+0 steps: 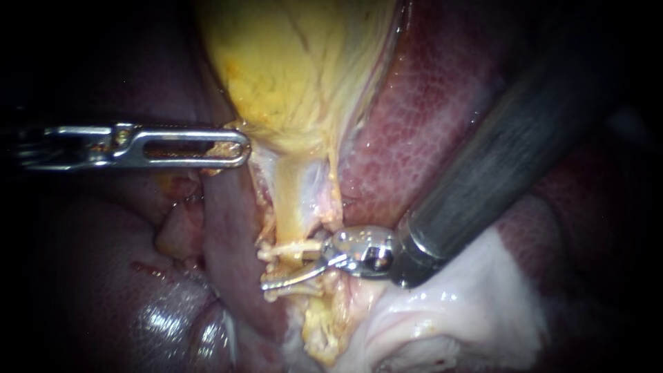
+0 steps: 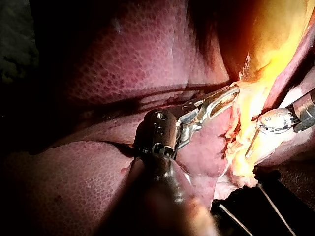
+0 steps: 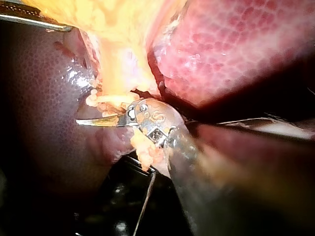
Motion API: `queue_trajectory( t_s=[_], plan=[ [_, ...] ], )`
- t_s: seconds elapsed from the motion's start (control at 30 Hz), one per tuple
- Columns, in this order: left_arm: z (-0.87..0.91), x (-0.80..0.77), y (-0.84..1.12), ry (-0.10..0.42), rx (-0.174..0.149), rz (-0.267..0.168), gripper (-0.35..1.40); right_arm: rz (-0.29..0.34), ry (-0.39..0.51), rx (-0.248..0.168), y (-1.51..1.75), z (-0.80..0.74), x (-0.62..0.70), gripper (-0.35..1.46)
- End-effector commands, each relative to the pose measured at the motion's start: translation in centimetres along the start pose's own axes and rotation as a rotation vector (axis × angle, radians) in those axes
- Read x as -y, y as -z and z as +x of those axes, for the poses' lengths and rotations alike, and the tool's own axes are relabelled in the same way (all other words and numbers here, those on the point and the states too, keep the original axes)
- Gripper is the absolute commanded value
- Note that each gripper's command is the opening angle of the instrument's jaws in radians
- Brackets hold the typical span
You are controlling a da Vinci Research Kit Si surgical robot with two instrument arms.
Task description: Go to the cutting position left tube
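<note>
Your right instrument (image 1: pixel 277 280) sits nearest the lens, its dark shaft running in from 2 o'clock to a bright wrist just below centre. From that wrist one slim blade points toward 8 o'clock and lies across the tube (image 1: pixel 295 207), the pale yellow stalk that drops from the gallbladder (image 1: pixel 297 76) toward 6 o'clock. The blade crosses it between the upper clip (image 1: pixel 286 246) and the lower clip (image 1: pixel 293 293), two pale bars set across the stalk. Only that one blade shows in any view, so you cannot tell whether this tool is open or closed. Out at 9 o'clock, well apart from the blade, your left instrument (image 1: pixel 235 146) lies level, its windowed jaws closed on the gallbladder's lower edge, with yellow tissue showing through the window. Dark red liver (image 1: pixel 442 90) flanks the stalk at 3 o'clock and 8 o'clock, and white tissue (image 1: pixel 442 304) lies under the right instrument's wrist at 5 o'clock.
</note>
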Motion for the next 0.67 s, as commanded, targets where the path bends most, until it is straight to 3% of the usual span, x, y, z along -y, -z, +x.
queue_trajectory(
  t_s=[0.03, 0.53, 0.67],
  plan=[
    [0.0, 0.0, 0.0, 0.0, 0.0, 0.001, -0.35, 0.007, -0.002, -0.005, -0.02, 0.0, -0.01, 1.43],
    [0.0, 0.01, -0.01, 0.0, -0.001, 0.003, -0.35, 0.023, -0.004, -0.008, -0.03, 0.0, -0.03, 1.43],
    [0.0, 0.0, -0.01, 0.0, -0.001, 0.003, -0.35, 0.03, -0.023, -0.004, 0.04, -0.09, -0.03, 1.43]
  ],
)
